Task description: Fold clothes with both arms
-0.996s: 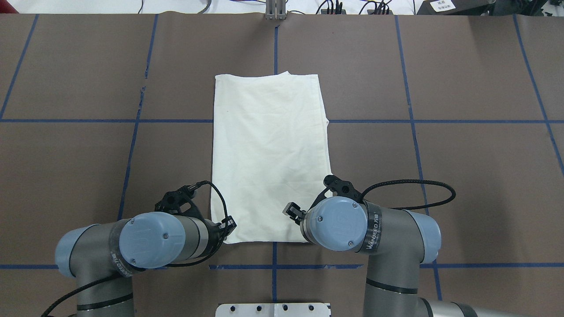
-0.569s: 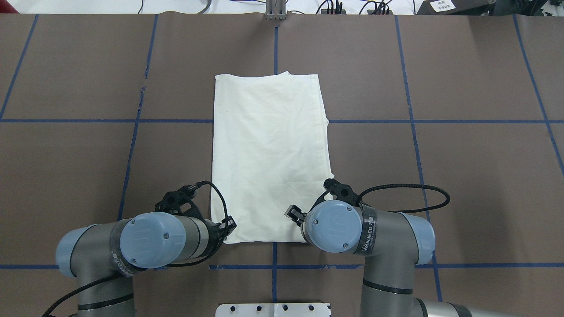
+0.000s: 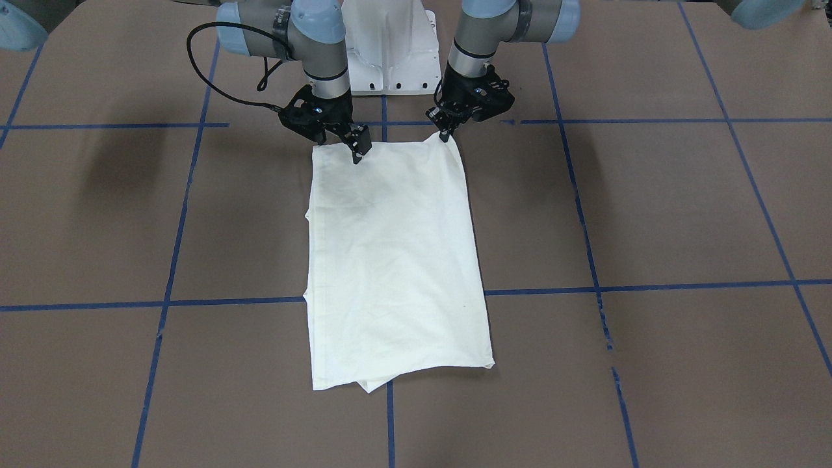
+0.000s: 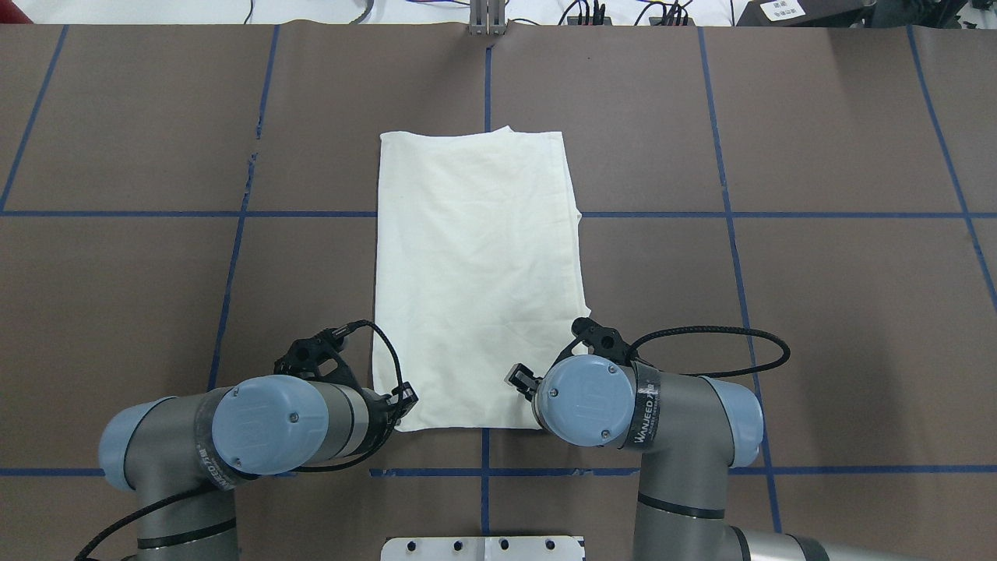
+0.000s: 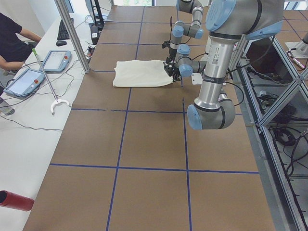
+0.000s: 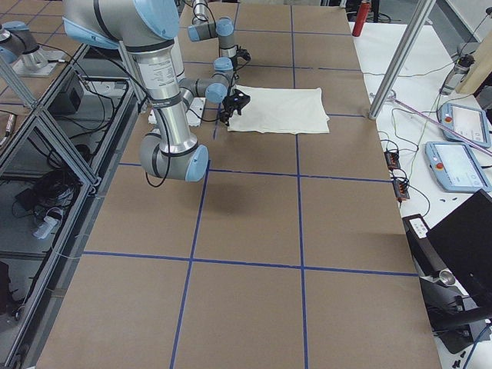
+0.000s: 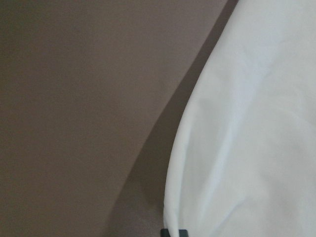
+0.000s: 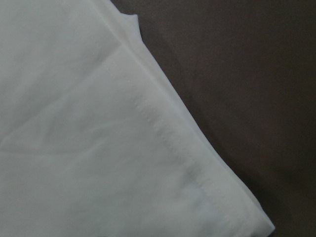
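One shirt (image 4: pixel 475 280), table (image 4: pixel 818 312) wide around every edge; my left gripper (image 3: pixel 445 135) pinches its 7 o'clock corner, right gripper (image 3: pixel 344 145) gapes.

Brown table (image 4: pixel 841 327), blue tape grid (image 4: pixel 156 213), red cylinder (image 5: pixel 14 200)

Worktop: brown sheeting (image 3: pixel 650 214), flat and matt, split into big squares by blue tape lines (image 3: pixel 650 286).
Far edge: a white bench (image 5: pixel 29 139) runs along it.
On the bench: two grey screen pendants (image 5: pixel 57 60), a keyboard (image 5: pixel 63 30), loose black cables, and a red cylinder (image 5: pixel 17 200) by the left-end corner.
Posts: an aluminium post (image 5: pixel 74 36) stands at that far edge.
Near edge: open aluminium framing (image 6: pixel 54 131), with cables tangled on the dark floor (image 6: pixel 46 192) below.
Person: seated at the bench, in a dark sleeve (image 5: pixel 12 41).
Light: even, from above, with soft shadows.
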You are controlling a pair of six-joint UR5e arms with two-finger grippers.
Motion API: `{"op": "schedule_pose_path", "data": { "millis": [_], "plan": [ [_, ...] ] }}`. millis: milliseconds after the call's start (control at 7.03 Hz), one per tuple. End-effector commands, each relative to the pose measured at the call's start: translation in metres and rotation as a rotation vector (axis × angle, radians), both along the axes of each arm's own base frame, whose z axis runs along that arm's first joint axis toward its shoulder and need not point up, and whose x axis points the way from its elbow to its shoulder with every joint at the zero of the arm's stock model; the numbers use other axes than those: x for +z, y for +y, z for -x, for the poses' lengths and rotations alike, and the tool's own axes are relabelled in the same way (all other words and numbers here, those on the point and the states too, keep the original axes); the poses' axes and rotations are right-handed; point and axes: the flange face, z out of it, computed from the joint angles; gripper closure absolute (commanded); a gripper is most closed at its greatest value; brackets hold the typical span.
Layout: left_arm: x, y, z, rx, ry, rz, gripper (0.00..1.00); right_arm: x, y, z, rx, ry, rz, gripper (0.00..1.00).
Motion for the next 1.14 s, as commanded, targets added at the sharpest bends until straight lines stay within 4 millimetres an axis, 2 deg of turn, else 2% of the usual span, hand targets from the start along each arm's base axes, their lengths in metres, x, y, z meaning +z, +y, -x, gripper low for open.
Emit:
{"op": "schedule_pose_path", "data": {
  "millis": [0, 285, 427, 711, 854, 996],
  "plan": [
    [-0.0002, 0.0, 0.0, 0.0, 0.0, 0.0, 1.0, 0.0051, -0.0006, 0.0027, -0.001, 0.011, 0.001, 0.0],
    [0.0007, 0.0, 0.0001, 0.0, -0.001, 0.0, 1.0, 0.0041, -0.0007, 0.0029, 0.0, 0.009, 0.002, 0.0],
    [-0.0002, 0.0, 0.0, 0.0, 0.0, 0.0, 1.0, 0.0041, -0.0007, 0.0029, 0.0, 0.009, 0.002, 0.05],
    [0.0009, 0.0, 0.0001, -0.001, -0.003, 0.002, 1.0, 0.0034, -0.0004, 0.0026, -0.003, 0.008, 0.002, 0.56],
    [-0.0002, 0.0008, -0.0004, 0.001, 0.0, 0.001, 1.0, 0.0018, -0.0004, 0.0023, -0.006, 0.005, -0.002, 0.73],
    [-0.0002, 0.0008, -0.0004, 0.002, 0.0, 0.0, 1.0, 0.0002, -0.0003, 0.0021, -0.008, 0.003, -0.005, 0.79]
  ]
}}
